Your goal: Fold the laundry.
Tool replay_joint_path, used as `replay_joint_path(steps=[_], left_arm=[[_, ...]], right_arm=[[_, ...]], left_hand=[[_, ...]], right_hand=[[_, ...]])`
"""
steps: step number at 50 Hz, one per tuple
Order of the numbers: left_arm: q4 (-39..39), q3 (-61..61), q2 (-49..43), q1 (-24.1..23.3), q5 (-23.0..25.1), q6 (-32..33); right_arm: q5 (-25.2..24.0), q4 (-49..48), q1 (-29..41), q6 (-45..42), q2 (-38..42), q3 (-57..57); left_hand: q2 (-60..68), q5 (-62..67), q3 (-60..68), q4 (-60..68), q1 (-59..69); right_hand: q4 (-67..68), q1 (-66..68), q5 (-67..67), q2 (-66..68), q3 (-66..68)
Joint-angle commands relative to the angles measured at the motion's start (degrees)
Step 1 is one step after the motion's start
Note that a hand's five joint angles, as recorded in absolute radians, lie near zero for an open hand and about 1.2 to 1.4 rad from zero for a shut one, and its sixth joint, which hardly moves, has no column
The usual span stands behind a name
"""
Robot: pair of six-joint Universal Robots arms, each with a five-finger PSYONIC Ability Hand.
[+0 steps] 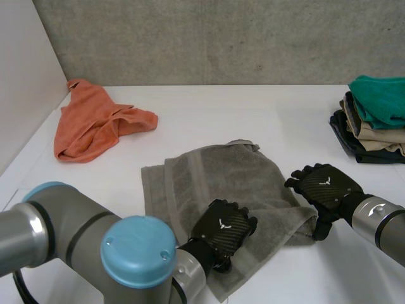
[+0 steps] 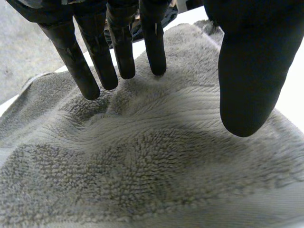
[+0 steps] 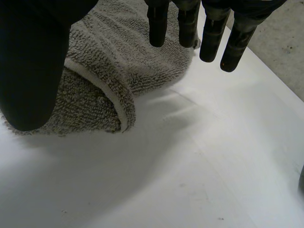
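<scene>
White table [image 1: 209, 107]: three lots of laundry on it, well apart from one another.

Grey towel [image 1: 215, 183]: largest item, in the middle of the table in front of the robot. It lies mostly spread out, a woven band running along its left side. The far right corner is rumpled. The near right edge is turned over on itself, and the right wrist view shows the hem curled up there. No clean fold line is visible, and I cannot tell whether it is already doubled.

Orange cloth [image 1: 92, 123]: far left corner, crumpled in a loose heap. Not folded.

Stack of folded clothes [image 1: 373, 120]: far right edge, a teal piece on top, then beige and dark layers below. I judge this the finished pile.

Left hand [image 1: 223, 229]: on the towel near its near edge, palm down. In the left wrist view the fingers [image 2: 95, 66] are straight and spread, tips pressing into the pile, thumb hanging above the cloth. Nothing is gripped.

Right hand [image 1: 326, 185]: at the towel's right edge. In the right wrist view the fingers [image 3: 228, 42] are straight over bare table just beside the curled hem, thumb above the towel's corner. It holds nothing.

Progress, as a judgement: several garments are done and stacked. The towel is the piece in hand, at the flattening or pre-grasp stage with no fold secured. The orange cloth is untouched. So two items are left, and I would put the task past halfway but not near its end.
</scene>
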Motion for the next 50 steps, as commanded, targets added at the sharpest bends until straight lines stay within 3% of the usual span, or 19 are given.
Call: replay_joint_path(steps=[1, 6, 10, 16, 24, 29, 36, 43, 50], left_arm=[[4.6, 1.4, -3.8, -1.3, -4.7, 5.3], [6.0, 1.9, -5.0, -1.4, -5.7, 7.6], [7.8, 1.9, -5.2, -1.3, -5.7, 7.7], [10.5, 1.5, -0.7, -1.0, -6.1, 7.6], [9.5, 2.2, 9.7, 5.1, -5.8, 6.6], [6.9, 3.6, 16.0, 8.0, -5.0, 4.1], [4.3, 5.9, 17.4, 9.8, -2.8, 0.9], [2.7, 7.3, 17.1, 11.1, -2.8, 0.3], [2.6, 7.5, 16.5, 11.7, -2.9, -1.6]], right_arm=[[0.0, 0.1, 0.1, 0.0, -0.1, 0.7], [0.1, 0.0, 0.4, 0.0, -0.1, 1.1], [0.1, -0.4, 0.2, 0.0, -0.1, 1.0], [1.1, -0.6, -0.2, 2.6, -0.2, -0.1], [2.8, 2.3, -0.5, 16.1, -1.4, -5.3], [2.4, 10.2, -3.1, 24.9, -1.9, -9.3], [1.5, 16.1, -3.1, 34.8, -1.7, -9.6], [-0.4, 14.8, 1.6, 49.7, -1.2, -9.3], [-3.0, 12.1, 6.0, 59.2, 1.2, -10.5]], left_hand=[[12.2, 11.9, 12.2, 11.9, 11.8], [24.3, 24.0, 24.3, 24.0, 23.8], [51.7, 51.4, 51.6, 51.4, 51.2], [51.7, 51.4, 51.7, 51.5, 51.3], [51.7, 51.4, 51.7, 51.5, 51.3], [51.7, 51.4, 51.7, 51.5, 51.3], [51.7, 51.4, 51.7, 51.5, 51.3], [51.7, 51.4, 51.7, 51.5, 51.3], [51.7, 51.4, 51.7, 51.5, 51.3]], right_hand=[[-0.5, 1.6, -0.2, 0.4, 0.7], [-0.4, 1.8, 0.0, 0.6, 0.9], [-0.7, 1.4, -0.4, 0.3, 0.5], [-1.5, 0.6, -1.2, -0.6, -0.3], [-3.6, -1.5, -3.3, -2.7, -2.4], [-3.6, -1.5, -3.3, -2.7, -2.4], [-3.6, -1.5, -3.3, -2.7, -2.4], [-3.6, -1.5, -3.3, -2.7, -2.4], [-3.6, -1.5, -3.3, -2.7, -2.4]])
